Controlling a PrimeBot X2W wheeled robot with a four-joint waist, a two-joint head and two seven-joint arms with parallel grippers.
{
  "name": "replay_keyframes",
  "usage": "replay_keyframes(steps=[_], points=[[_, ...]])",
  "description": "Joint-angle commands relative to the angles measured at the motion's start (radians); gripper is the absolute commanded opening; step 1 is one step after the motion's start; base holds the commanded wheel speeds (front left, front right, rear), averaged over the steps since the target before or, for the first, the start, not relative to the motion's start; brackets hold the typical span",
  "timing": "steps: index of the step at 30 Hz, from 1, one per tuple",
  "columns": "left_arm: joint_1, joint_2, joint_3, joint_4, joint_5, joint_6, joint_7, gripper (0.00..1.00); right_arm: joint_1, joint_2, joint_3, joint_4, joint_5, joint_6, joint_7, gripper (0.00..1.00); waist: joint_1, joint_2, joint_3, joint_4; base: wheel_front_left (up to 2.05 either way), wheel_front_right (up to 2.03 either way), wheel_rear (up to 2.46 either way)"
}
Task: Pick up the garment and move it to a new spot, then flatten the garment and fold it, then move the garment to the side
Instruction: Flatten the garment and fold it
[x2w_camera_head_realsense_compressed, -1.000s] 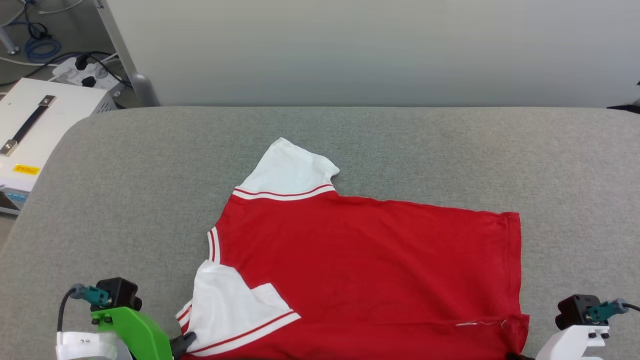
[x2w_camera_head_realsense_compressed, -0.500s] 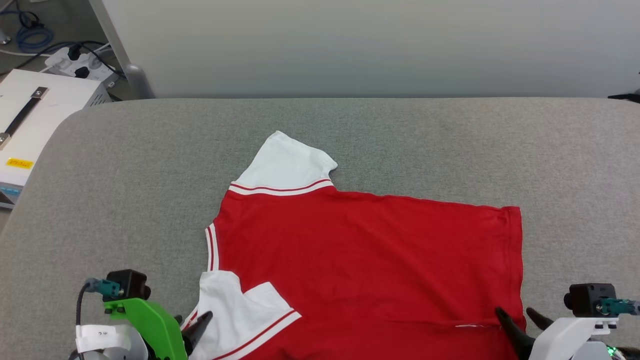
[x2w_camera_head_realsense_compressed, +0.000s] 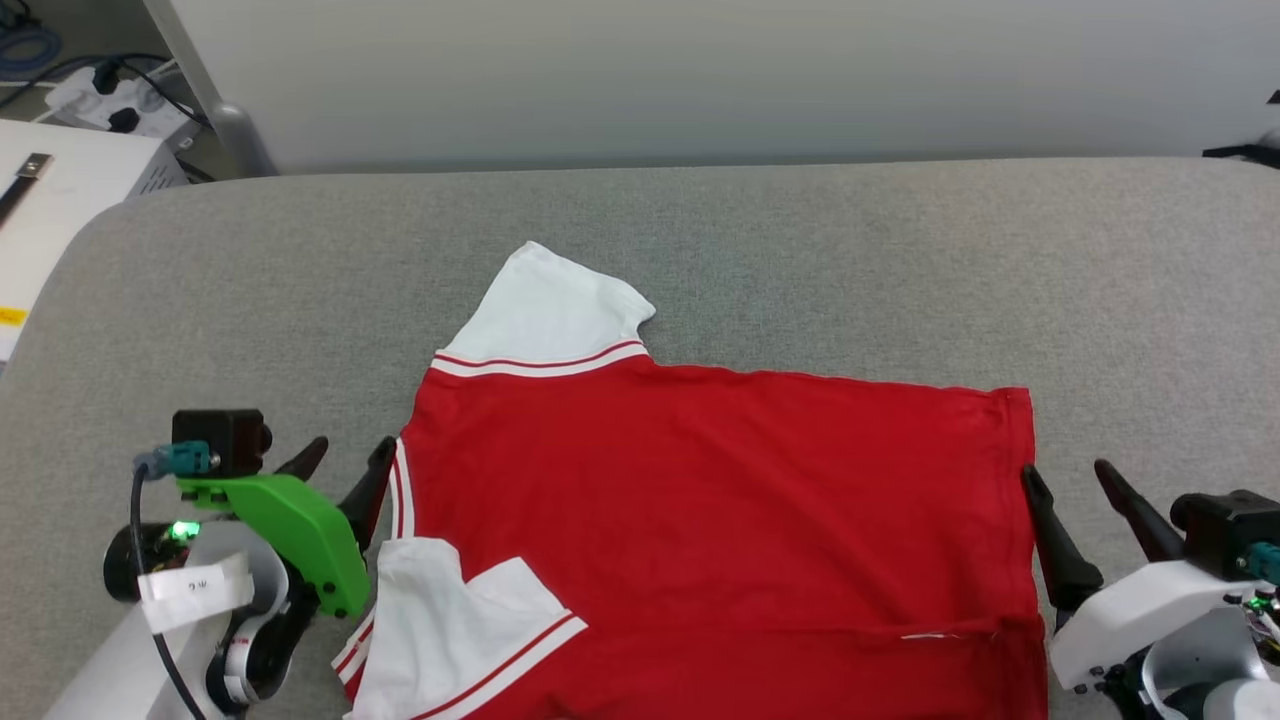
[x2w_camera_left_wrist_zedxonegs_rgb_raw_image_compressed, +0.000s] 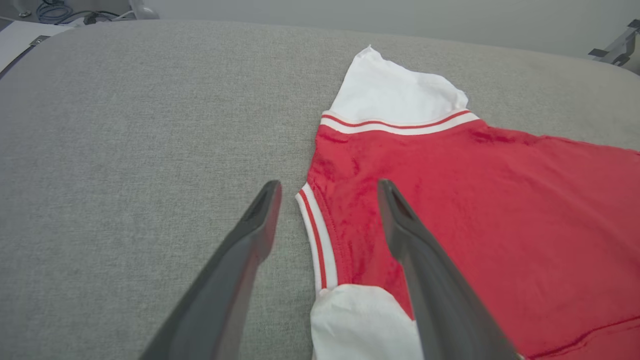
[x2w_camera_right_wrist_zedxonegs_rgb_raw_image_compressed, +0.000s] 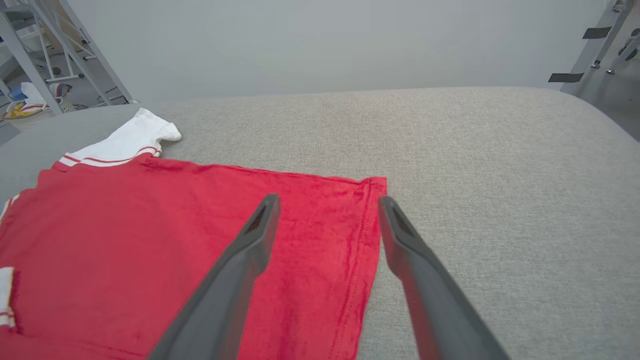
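The left gripper (x2w_camera_head_realsense_compressed: 347, 458) and right gripper (x2w_camera_head_realsense_compressed: 1066, 474), both with fingers spread apart, sit at opposite edges of a red shirt (x2w_camera_head_realsense_compressed: 710, 500) lying flat on a grey fabric surface (x2w_camera_head_realsense_compressed: 850, 260). Its 2 sleeves (x2w_camera_head_realsense_compressed: 550, 310) are white with red-striped trim.

Grey woven-fabric padded surface (x2w_camera_head_realsense_compressed: 800, 260) with rounded corners spans the foreground. Plain pale grey wall panel (x2w_camera_head_realsense_compressed: 700, 80) stands behind its far edge. Beyond the left corner:
- white metal box (x2w_camera_head_realsense_compressed: 80, 190) with a black strap handle (x2w_camera_head_realsense_compressed: 15, 195) and a yellow label (x2w_camera_head_realsense_compressed: 10, 316)
- white power strip (x2w_camera_head_realsense_compressed: 100, 95) with black plugs, on the floor
- slanted grey metal post (x2w_camera_head_realsense_compressed: 190, 70) just beside it

Right wrist view: grey metal frame legs (x2w_camera_right_wrist_zedxonegs_rgb_raw_image_compressed: 65, 55), upper left.
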Motion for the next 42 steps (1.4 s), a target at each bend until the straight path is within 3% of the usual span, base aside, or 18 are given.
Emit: replay_keyframes(steps=[1, 10, 19, 31, 42], points=[[-0.045, -0.009, 0.000, 0.019, 0.019, -0.013, -0.012, 1.00, -0.025, 0.002, -0.003, -0.013, -0.019, 0.000, -0.008, 1.00, -0.0001, 0.0000, 0.040, -0.024, 0.00, 0.00, 0.00], [-0.279, -0.030, -0.013, 0.184, 0.034, -0.095, 0.016, 1.00, -0.104, 0.019, 0.015, -0.089, -0.076, 0.000, -0.038, 1.00, -0.0001, 0.0000, 0.146, -0.094, 0.00, 0.00, 0.00], [-0.546, -0.014, -0.033, 0.375, -0.020, -0.173, 0.211, 1.00, -0.182, 0.018, 0.056, -0.115, -0.071, 0.000, -0.058, 1.00, -0.0001, 0.0000, 0.246, -0.167, 0.00, 0.00, 0.00], [-0.766, 0.023, -0.119, 0.497, -0.084, -0.195, 0.438, 1.00, -0.248, 0.037, 0.104, -0.070, -0.041, 0.000, -0.104, 1.00, -0.0001, 0.0000, 0.356, -0.246, 0.00, 0.00, 0.00], [-0.805, 0.068, -0.253, 0.529, -0.116, -0.195, 0.542, 1.00, -0.283, 0.038, 0.123, -0.022, -0.014, 0.000, -0.125, 1.00, -0.0001, 0.0000, 0.415, -0.282, 0.00, 0.00, 0.00]])
